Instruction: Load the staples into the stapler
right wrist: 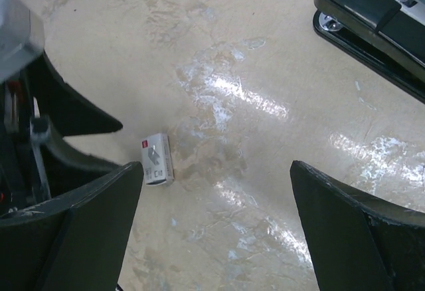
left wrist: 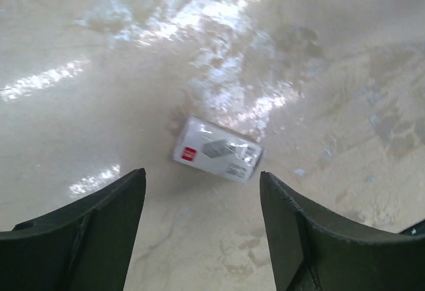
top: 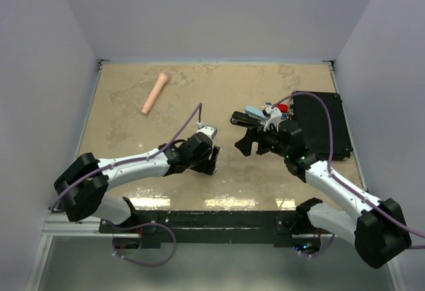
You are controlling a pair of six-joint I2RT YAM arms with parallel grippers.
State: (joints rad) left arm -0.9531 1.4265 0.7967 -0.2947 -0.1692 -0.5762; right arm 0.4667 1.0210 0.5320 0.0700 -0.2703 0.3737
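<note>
- Left wrist view shows the staple box [left wrist: 218, 149] lying flat and a little skewed on the table [left wrist: 73, 125]. The left gripper [left wrist: 201, 178] hovers just short of the box, its jaws apart and empty.
- The right gripper [right wrist: 216, 168] is near the box, wide and empty. The black stapler [right wrist: 372, 18] lies well apart from the box.
- I would centre the left gripper over the box, turn square to its sides, then close softly, because light cardboard slides.
</note>
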